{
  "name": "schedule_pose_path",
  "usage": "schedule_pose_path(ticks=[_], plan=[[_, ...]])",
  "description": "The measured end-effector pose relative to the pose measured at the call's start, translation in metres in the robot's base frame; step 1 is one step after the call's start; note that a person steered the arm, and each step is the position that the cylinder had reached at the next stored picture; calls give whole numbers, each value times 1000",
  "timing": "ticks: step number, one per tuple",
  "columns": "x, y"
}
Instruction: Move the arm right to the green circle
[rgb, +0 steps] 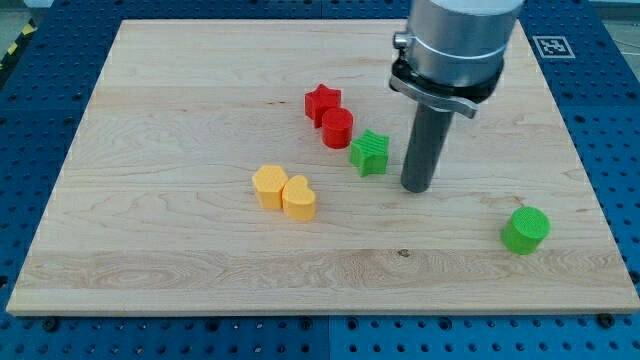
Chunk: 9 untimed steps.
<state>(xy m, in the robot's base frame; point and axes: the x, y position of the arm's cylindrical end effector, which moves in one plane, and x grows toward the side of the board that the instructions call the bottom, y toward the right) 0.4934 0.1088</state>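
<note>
The green circle (525, 229) is a short round block lying near the view's lower right of the wooden board (180, 90). My tip (417, 187) rests on the board to the left of it and a little higher in the view, with a clear gap between them. A green star (369, 152) lies just left of my tip, close to it but apart.
A red star (322, 102) and a red round block (337, 128) sit touching, up and left of the green star. A yellow hexagon-like block (268, 185) and a yellow heart (298, 197) sit touching at the board's middle. Blue pegboard (610, 120) surrounds the board.
</note>
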Motion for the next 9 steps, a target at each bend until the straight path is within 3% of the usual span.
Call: schedule_pose_path(ticks=[3,6,7,8,9], plan=[[10,54],[16,147],[44,165],[105,165],[119,152]])
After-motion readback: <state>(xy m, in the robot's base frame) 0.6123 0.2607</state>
